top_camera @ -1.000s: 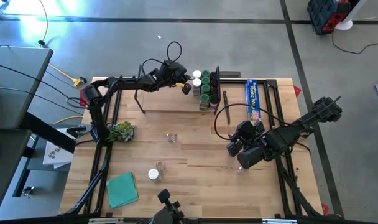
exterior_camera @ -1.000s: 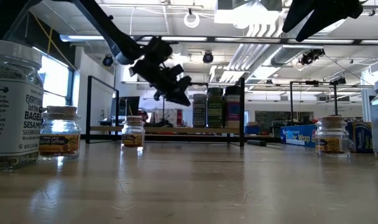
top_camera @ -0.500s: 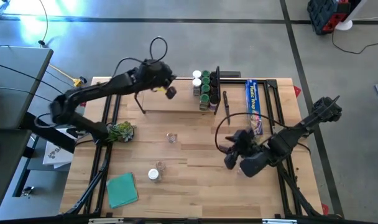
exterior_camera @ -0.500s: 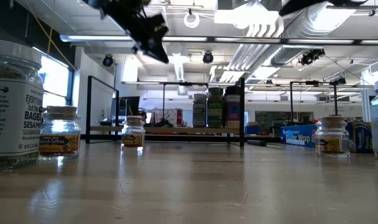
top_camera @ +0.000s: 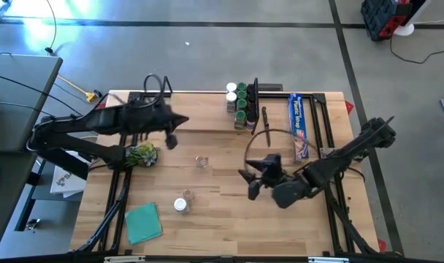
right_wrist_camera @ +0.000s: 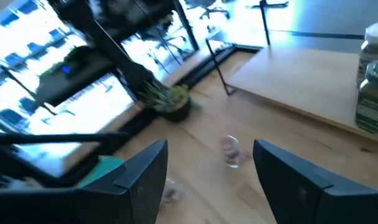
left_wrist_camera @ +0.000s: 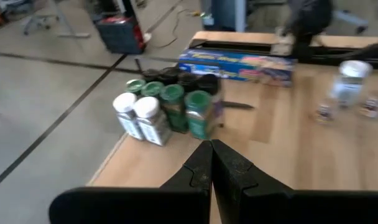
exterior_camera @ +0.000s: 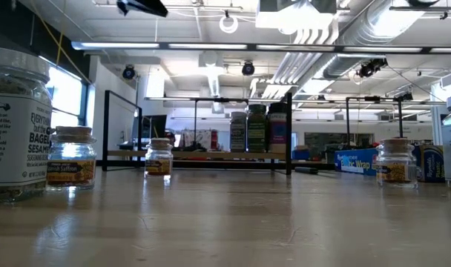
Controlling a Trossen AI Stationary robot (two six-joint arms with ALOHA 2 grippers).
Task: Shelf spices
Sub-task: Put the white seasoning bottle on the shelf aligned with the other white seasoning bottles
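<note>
Wooden counter under open workshop floor. Shelf sits at the far edge, spices clustered at its right end; loose jars remain mid-counter, one nearest. Right gripper hovers beside it, fingers spread, empty. Left gripper pinched closed, empty, near the plant. Likely next: right gripper moves sideways and down to the jar, centres it, grips below the lid.
</note>
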